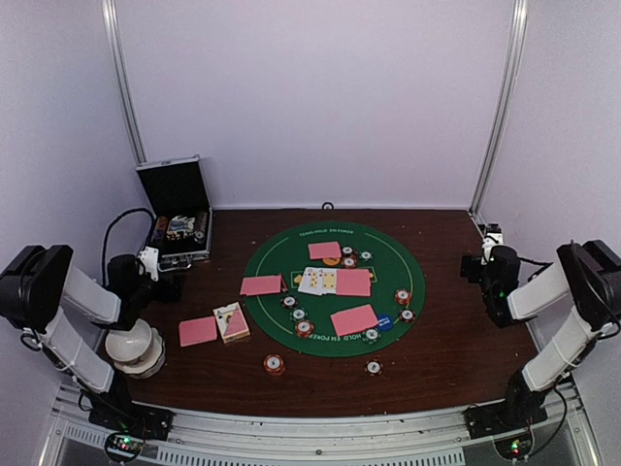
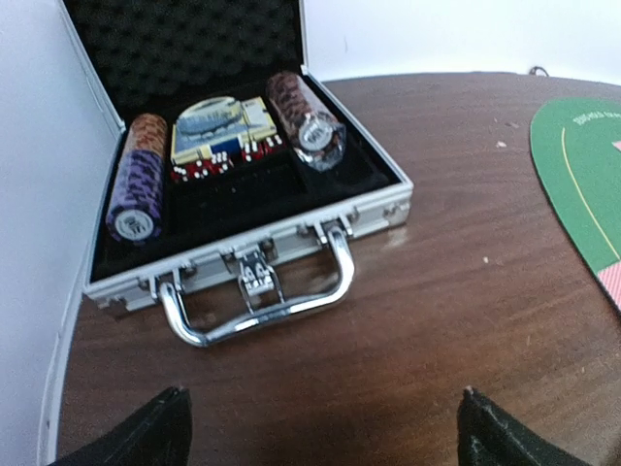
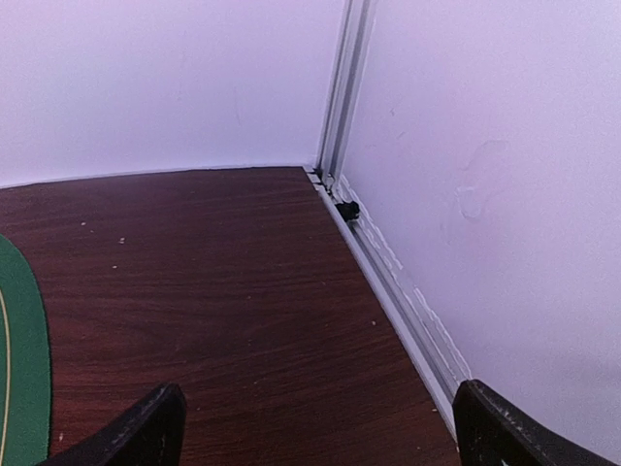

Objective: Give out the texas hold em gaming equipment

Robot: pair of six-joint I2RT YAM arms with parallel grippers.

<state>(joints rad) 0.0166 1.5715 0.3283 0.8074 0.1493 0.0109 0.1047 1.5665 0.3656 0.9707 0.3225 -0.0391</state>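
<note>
A round green poker mat [image 1: 267, 260] holds pink-backed cards [image 1: 353, 319], a face-up row of cards [image 1: 316, 281], striped chips [image 1: 304, 328], a blue disc [image 1: 385, 321] and an orange disc [image 1: 332, 260]. Off the mat lie a pink card [image 1: 197, 331], a deck [image 1: 231, 321] and two chips [image 1: 275, 364]. My left gripper [image 1: 163, 275] [image 2: 325, 427] stands open over bare wood, just short of the open case [image 2: 291, 238]. My right gripper [image 1: 488, 252] [image 3: 315, 427] is open and empty near the far right corner, well away from the mat [image 3: 19, 359].
The black metal-edged case [image 1: 178, 214] stands at the back left, lid up, with two chip rolls [image 2: 136, 184], a card box [image 2: 223, 131] and red dice inside. A white bowl [image 1: 134, 348] sits by the left arm. A metal rail [image 3: 388, 272] runs along the right wall.
</note>
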